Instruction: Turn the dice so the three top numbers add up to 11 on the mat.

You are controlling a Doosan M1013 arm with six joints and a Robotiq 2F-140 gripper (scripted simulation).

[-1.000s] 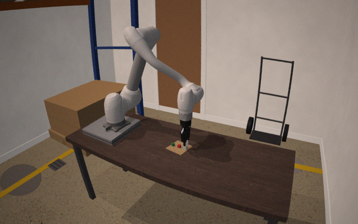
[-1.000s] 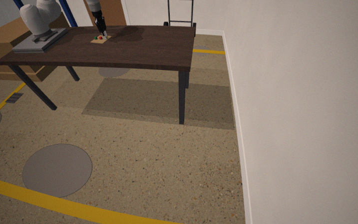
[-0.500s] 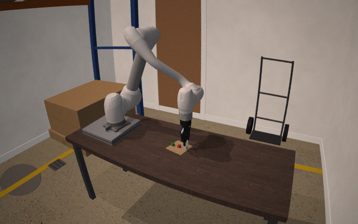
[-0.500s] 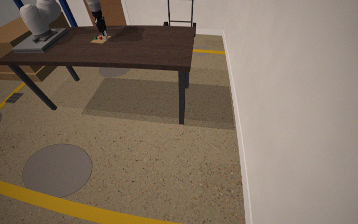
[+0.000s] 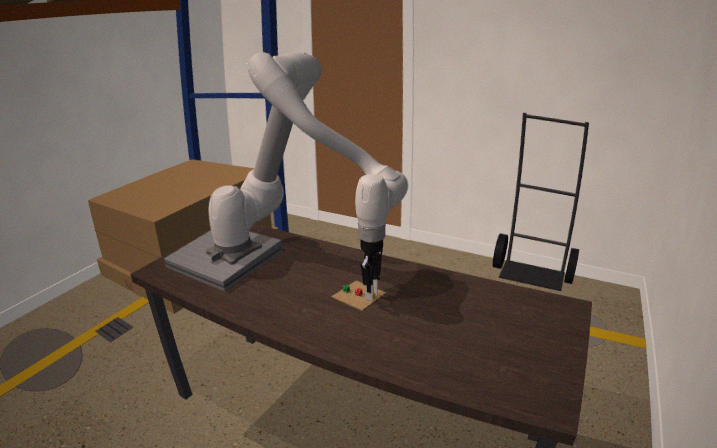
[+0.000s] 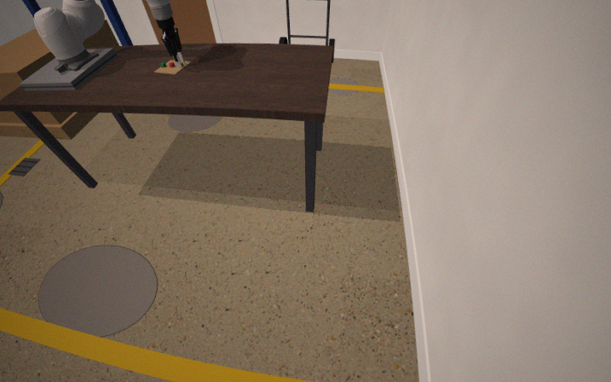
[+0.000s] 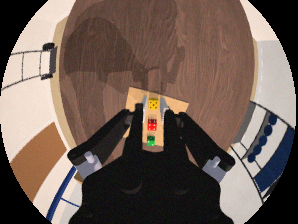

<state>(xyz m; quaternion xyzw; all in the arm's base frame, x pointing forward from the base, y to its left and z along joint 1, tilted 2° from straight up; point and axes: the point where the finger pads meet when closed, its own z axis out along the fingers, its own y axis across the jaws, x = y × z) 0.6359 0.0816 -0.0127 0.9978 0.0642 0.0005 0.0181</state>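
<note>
The tan mat (image 5: 358, 304) (image 6: 167, 72) (image 7: 177, 104) lies flat on the table. The yellow die (image 7: 153, 104) sits on it with several dark pips facing the wrist camera; the top and exterior views mostly hide it behind the fingers. My gripper (image 5: 372, 296) (image 6: 180, 64) (image 7: 153, 102) points down with its fingertips low at the mat, one on each side of the yellow die, slightly open and not gripping it. The red die (image 5: 358, 292) (image 6: 171, 64) (image 7: 152, 124) and the green die (image 5: 346, 288) (image 6: 163, 64) (image 7: 151, 140) rest on the mat in a row with it. Their top numbers are too small to read surely.
The dark wooden table (image 5: 461, 356) (image 6: 250, 80) carries the mat and the arm's grey base plate (image 5: 182, 261) (image 6: 37, 80). Cardboard boxes (image 5: 127, 214) stand beside the table at the base end. A hand truck (image 5: 547, 190) stands by the wall behind it.
</note>
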